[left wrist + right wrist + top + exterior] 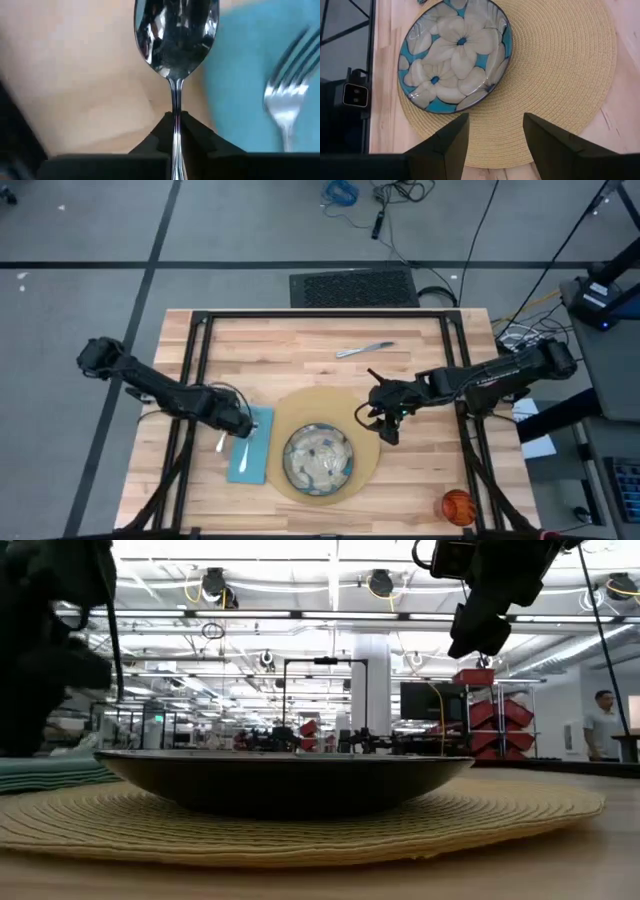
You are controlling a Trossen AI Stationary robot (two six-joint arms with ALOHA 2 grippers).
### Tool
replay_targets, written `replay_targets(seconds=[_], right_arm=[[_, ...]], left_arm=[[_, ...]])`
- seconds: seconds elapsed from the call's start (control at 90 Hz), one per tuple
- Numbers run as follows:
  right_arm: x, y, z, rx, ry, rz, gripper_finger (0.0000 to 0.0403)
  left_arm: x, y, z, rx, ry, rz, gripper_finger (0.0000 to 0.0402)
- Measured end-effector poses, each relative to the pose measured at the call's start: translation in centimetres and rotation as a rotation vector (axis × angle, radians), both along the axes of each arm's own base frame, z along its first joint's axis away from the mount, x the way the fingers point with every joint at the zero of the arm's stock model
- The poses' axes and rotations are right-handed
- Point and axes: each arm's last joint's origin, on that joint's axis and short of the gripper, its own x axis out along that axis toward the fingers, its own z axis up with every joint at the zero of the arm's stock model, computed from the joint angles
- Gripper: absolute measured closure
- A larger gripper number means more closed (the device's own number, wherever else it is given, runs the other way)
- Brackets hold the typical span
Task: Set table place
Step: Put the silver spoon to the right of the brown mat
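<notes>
**Spoon in pinch, drop-off beside fork was the risk**

Place setting sat at the near-centre of the light wooden butcher-block table point(300, 340): round woven tan placemat point(352, 408) with blue-and-white floral round dish point(318, 458) on it, teal cloth napkin point(252, 448) just left, silver fork point(290, 95) lying on the napkin.

Left gripper point(238, 423) hung over the napkin's left edge, fingers pinched on the silver spoon point(176, 40) by its thin handle. The narrow grip could have let it swivel; a release there could have clipped the fork or rucked the cloth.

Right gripper point(385, 420) hovered over the mat's right edge, fingers spread, empty. Silver knife point(364, 350) and small orange ball point(457, 506) lay well apart, unplaced.
</notes>
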Motion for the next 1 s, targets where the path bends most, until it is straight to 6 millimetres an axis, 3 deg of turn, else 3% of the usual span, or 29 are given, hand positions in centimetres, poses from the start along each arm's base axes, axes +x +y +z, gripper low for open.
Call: replay_targets(seconds=[0.178, 0.333, 0.456, 0.667, 0.778, 0.9, 1.0], right_arm=[[0.0, 0.0, 0.0, 0.002, 0.001, -0.003, 0.0222], [-0.3, -0.2, -0.1, -0.032, 0.040, -0.031, 0.0222], [-1.1, -0.6, 0.8, -0.140, 0.157, -0.119, 0.0227], [-2.7, -0.1, 4.9, -0.248, 0.280, -0.213, 0.0250], [-4.0, 0.7, 7.3, -0.345, 0.315, -0.272, 0.0261], [-6.1, 1.4, 9.7, -0.421, 0.336, -0.369, 0.0278], [-7.8, 1.8, 11.0, -0.377, 0.316, -0.442, 0.0290]], left_arm=[[0.1, 0.5, 3.7, 0.100, -0.066, -0.023, 0.0401], [1.2, 0.7, 7.6, 0.221, -0.304, -0.026, 0.0401], [3.3, 0.9, 11.1, 0.283, -0.526, -0.083, 0.0401], [9.0, 0.9, 17.1, 0.290, -0.978, -0.242, 0.0401], [12.3, 0.6, 17.4, 0.217, -1.005, -0.323, 0.0401], [16.2, -0.2, 15.5, 0.125, -0.918, -0.417, 0.0402], [19.2, -0.5, 14.0, 0.107, -0.869, -0.499, 0.0401]])
